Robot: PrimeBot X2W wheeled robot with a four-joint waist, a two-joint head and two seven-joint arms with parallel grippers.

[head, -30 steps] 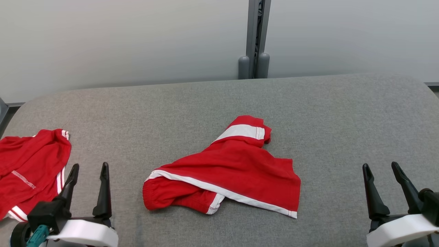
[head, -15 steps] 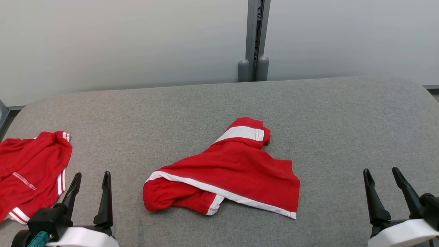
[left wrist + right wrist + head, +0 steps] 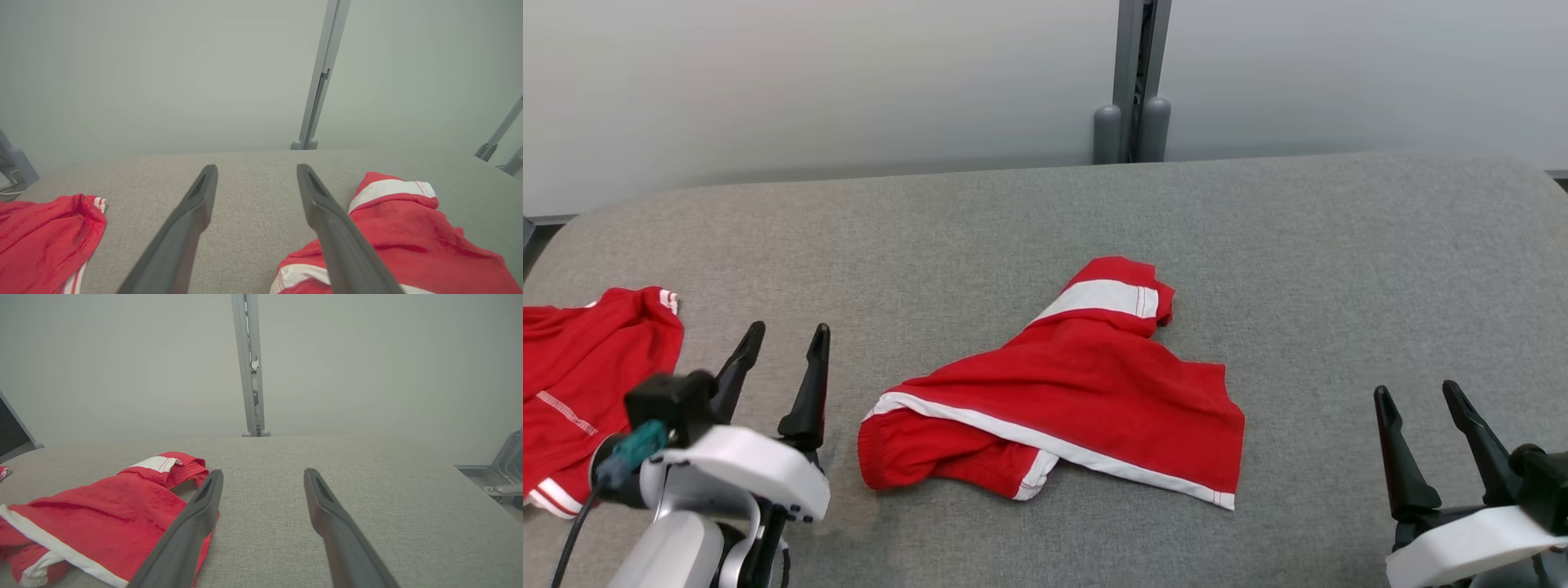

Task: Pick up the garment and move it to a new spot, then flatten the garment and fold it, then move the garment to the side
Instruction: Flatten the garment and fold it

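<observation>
A crumpled red garment with white stripes (image 3: pixel 1078 400) lies in the middle of the grey padded table (image 3: pixel 1323 245); the left wrist view shows it at the lower right (image 3: pixel 408 237) and the right wrist view at the lower left (image 3: pixel 102 514). My left gripper (image 3: pixel 786 336) is open, raised over the table just left of the garment, nothing between its fingers (image 3: pixel 192 216). My right gripper (image 3: pixel 1417 394) is open near the table's front right, well clear of the garment, its fingers (image 3: pixel 331 522) empty.
A second red garment with white trim (image 3: pixel 580 384) lies at the table's left edge, also at the left wrist view's lower left (image 3: pixel 45 241). A grey post (image 3: pixel 1135 82) stands against the pale wall behind the table.
My left arm has moved forward and right, closer to the middle garment. The head camera has shifted slightly. The right gripper and both garments stay where they were.
</observation>
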